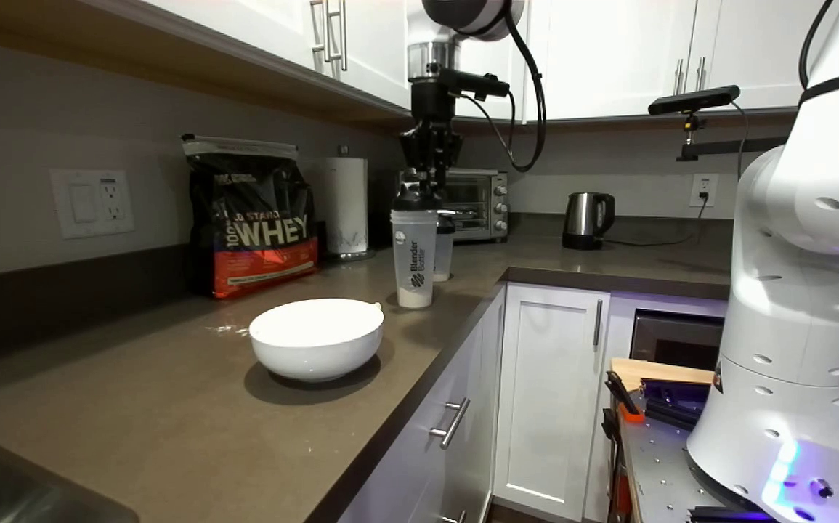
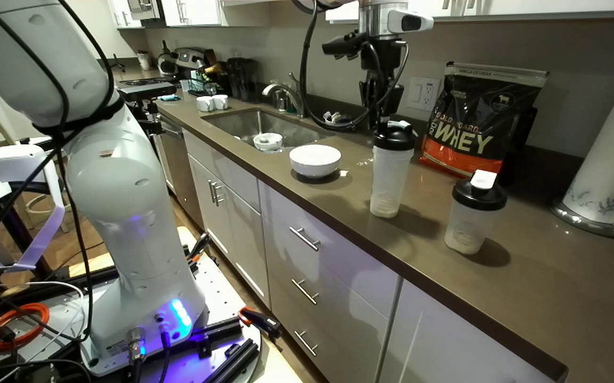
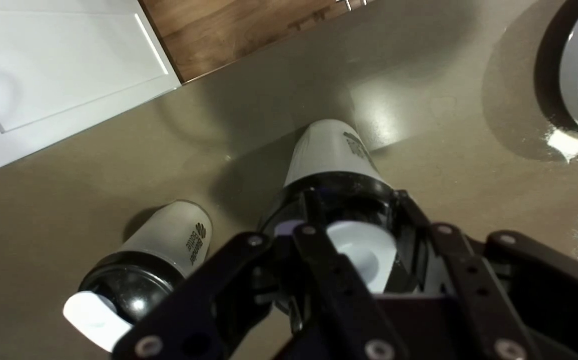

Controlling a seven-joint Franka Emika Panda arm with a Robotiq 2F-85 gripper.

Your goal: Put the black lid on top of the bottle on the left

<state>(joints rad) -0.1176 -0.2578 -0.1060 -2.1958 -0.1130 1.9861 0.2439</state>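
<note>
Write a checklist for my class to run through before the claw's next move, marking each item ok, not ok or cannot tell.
1. Claw at the tall bottle, the left one in both exterior views: ok.
2. That bottle upright: ok.
3. Lid on top of it: ok.
4. Lid screwed tight: cannot tell.
5. Claw free of the lid: cannot tell; its fingers overlap it in the wrist view.
6. Short bottle and bowl apart from the tall bottle: ok.
</note>
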